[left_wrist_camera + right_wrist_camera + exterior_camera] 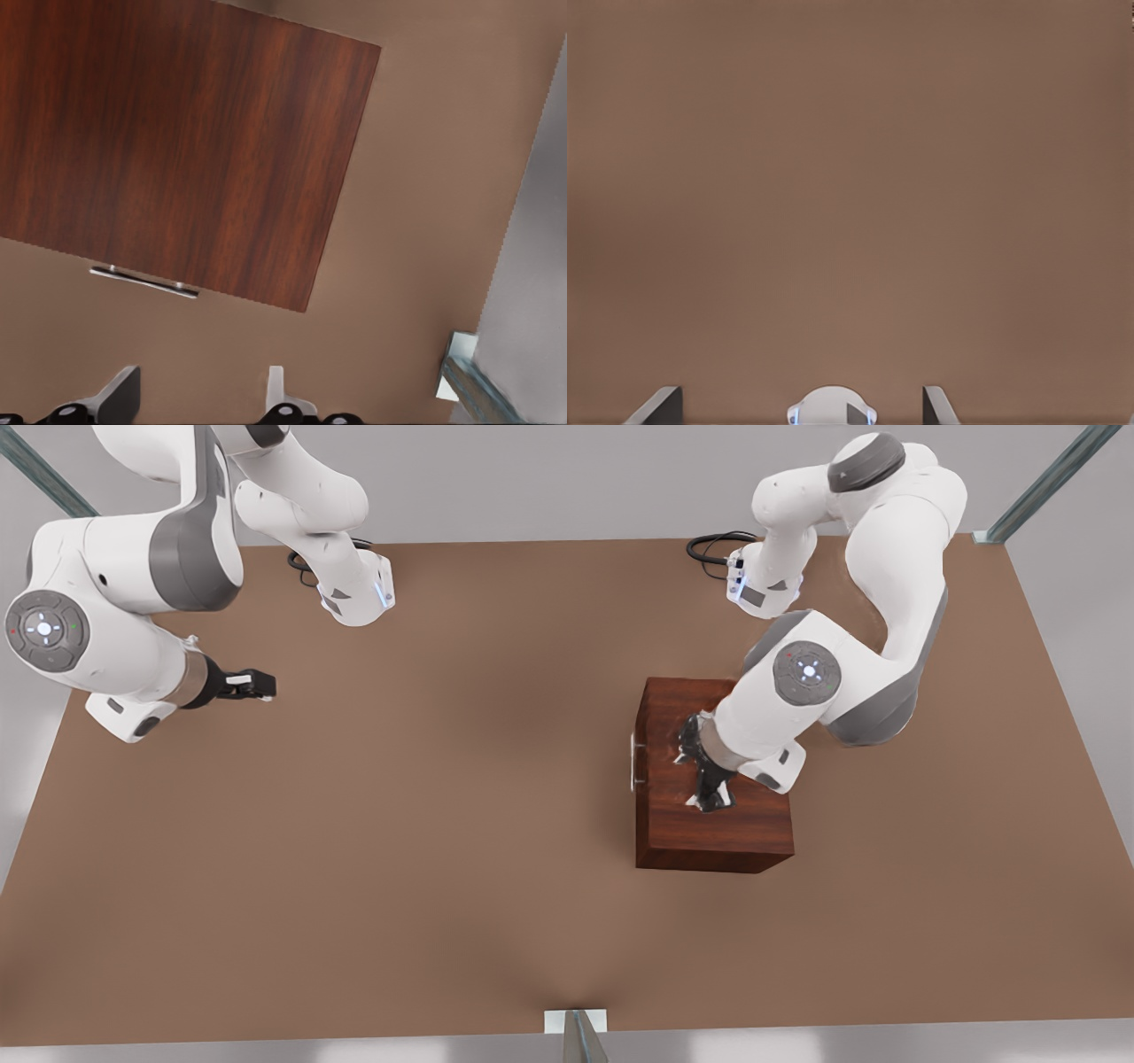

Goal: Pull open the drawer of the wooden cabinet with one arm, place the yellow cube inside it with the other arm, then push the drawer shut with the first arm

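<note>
The wooden cabinet [691, 828] [177, 142] stands on the brown table at the front view's right. Its drawer is shut, flush with the cabinet's face, and the thin silver handle [633, 762] [143, 281] points toward the front view's left. My left gripper [709, 784] [199, 400] hovers open above the cabinet's top, with nothing between its fingers [120, 397]. My right gripper [260, 684] [799, 409] waits open over bare table at the front view's left, fingers [663, 405] spread. The yellow cube is out of view.
Both arm bases [356, 593] [760, 586] stand at the table's far edge with black cables beside them. A metal frame post [580, 1035] [468, 379] rises at the near edge. Bare brown table [443, 779] stretches between the arms.
</note>
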Action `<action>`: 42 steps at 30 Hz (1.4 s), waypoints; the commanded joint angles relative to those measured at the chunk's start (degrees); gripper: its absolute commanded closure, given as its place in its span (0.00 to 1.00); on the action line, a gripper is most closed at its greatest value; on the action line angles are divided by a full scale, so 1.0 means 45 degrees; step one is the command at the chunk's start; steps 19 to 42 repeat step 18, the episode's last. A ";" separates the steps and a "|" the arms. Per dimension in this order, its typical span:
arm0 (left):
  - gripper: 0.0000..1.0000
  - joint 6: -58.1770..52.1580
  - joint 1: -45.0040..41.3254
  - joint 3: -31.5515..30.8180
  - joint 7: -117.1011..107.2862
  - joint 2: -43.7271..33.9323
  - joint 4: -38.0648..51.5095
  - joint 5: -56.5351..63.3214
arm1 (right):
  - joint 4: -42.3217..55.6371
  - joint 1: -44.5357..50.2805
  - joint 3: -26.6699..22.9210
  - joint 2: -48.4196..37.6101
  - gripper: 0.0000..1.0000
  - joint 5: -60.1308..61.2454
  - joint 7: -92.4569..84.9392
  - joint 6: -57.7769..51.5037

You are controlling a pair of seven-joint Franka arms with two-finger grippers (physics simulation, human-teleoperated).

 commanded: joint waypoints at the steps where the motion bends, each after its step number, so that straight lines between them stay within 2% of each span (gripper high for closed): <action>1: 0.00 -0.3703 -0.2009 0.7211 3.3179 -0.3812 -0.1882 -0.4012 | 0.0011 0.0005 0.0003 -0.0083 0.00 -0.0141 0.0158 -0.0006; 2: 0.00 -0.4184 -0.3409 0.9603 3.3047 -0.4485 -0.2185 -0.5731 | 0.0011 0.0005 0.0003 -0.0103 0.00 -0.0141 0.0198 -0.0006; 4: 0.00 -0.4830 -0.3468 0.9212 3.2950 -0.4427 -0.0955 -0.5731 | 0.0011 0.0005 0.0003 -0.0122 0.00 -0.0141 0.0217 -0.0006; 6: 0.00 -0.4909 -0.3507 0.8861 2.8561 -0.4330 -0.0661 -0.5712 | 0.0011 -0.0014 0.0003 -0.0122 0.00 -0.0141 0.0198 -0.0026; 7: 0.00 -0.4869 -0.3488 0.8723 2.7969 -0.4310 -0.0661 -0.5673 | 0.0011 -0.0014 0.0003 -0.0122 0.00 -0.0141 0.0198 -0.0026; 16: 0.00 -0.5514 -0.3429 0.8548 2.8301 -0.3783 -0.0817 -0.5614 | -0.0009 -0.0014 -0.0095 -0.0200 0.00 -0.0141 0.0198 0.0033; 42: 0.00 -0.5553 -0.3468 0.8548 2.8282 -0.3783 -0.0817 -0.5614 | -0.0009 -0.0014 -0.0095 -0.0200 0.00 -0.0141 0.0178 0.0033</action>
